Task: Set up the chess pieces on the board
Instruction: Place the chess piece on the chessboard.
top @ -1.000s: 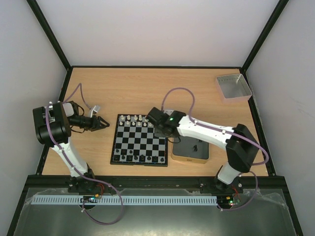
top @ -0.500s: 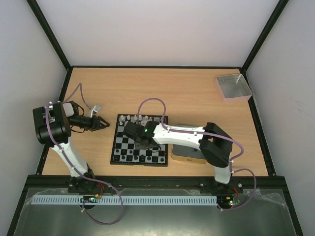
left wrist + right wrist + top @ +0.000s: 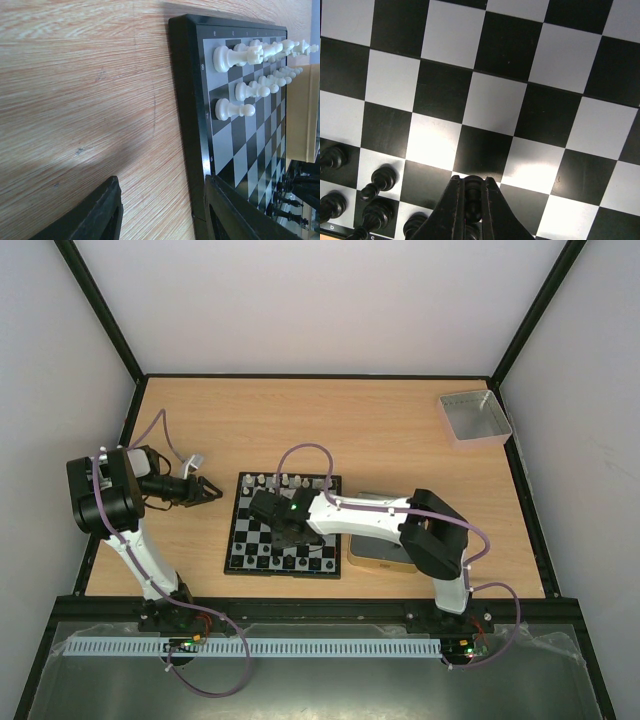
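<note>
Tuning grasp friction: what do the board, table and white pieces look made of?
Board: glossy squares with glare; plastic or coated metal, unclear. Table: matte wood or laminate, grain visible. White pieces: smooth, slight sheen, likely moulded plastic.

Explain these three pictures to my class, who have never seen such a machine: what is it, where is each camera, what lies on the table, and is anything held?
These are two robot arms bolted at the near edge of a wooden table. One picture looks down from above; the other two come from a camera on each wrist. On the table lie a chessboard, a gold-rimmed tin beside it and a grey tray in the far right corner. White pieces stand on the board's far rows, black pieces on its near rows. The left tool is open beside the board's left edge, holding nothing. The right tool points down over the board, shut on one small black piece.
</note>
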`<action>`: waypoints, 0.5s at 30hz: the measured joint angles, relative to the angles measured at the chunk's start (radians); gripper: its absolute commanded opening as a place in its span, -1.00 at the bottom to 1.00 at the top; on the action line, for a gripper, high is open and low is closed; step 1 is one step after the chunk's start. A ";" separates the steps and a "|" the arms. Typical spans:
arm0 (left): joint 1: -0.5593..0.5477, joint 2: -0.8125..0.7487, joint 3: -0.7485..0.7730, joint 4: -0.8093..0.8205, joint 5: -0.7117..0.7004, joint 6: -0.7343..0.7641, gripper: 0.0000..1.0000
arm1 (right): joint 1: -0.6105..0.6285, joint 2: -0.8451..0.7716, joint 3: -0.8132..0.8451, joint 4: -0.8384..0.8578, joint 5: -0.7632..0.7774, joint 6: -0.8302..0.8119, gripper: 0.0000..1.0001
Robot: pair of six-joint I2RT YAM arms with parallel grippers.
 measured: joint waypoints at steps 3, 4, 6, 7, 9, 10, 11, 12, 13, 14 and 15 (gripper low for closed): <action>0.000 0.000 0.000 0.000 0.000 0.000 -0.05 | 0.007 0.006 0.000 0.000 -0.008 -0.004 -0.92; 0.000 0.000 0.000 0.000 0.000 0.000 -0.06 | 0.010 0.011 0.000 0.000 -0.010 -0.006 -0.92; 0.000 0.000 0.000 0.000 0.000 0.000 -0.05 | 0.018 0.022 0.000 0.000 -0.018 -0.010 -0.92; 0.000 0.000 0.000 0.000 0.000 0.000 -0.05 | 0.021 0.027 0.000 0.000 -0.021 -0.011 -0.92; 0.000 0.000 0.000 0.000 0.000 0.000 -0.05 | 0.027 0.037 0.001 0.000 -0.026 -0.015 -0.92; 0.000 0.000 0.000 0.000 0.001 0.000 -0.05 | 0.030 0.044 0.004 0.000 -0.028 -0.018 -0.92; 0.000 0.000 0.000 0.000 0.001 0.000 -0.05 | 0.032 0.050 0.008 0.000 -0.029 -0.020 -0.92; 0.000 0.000 0.000 0.000 0.001 0.000 -0.06 | 0.035 0.055 0.012 -0.001 -0.031 -0.023 -0.92; 0.000 0.000 0.000 0.000 0.001 0.000 -0.06 | 0.037 0.060 0.019 0.000 -0.032 -0.026 -0.92; 0.000 0.000 0.000 0.000 0.001 0.000 -0.05 | 0.038 0.063 0.024 0.000 -0.033 -0.027 -0.92; 0.000 0.000 0.000 0.000 0.001 0.000 -0.05 | 0.039 0.066 0.031 0.000 -0.034 -0.030 -0.92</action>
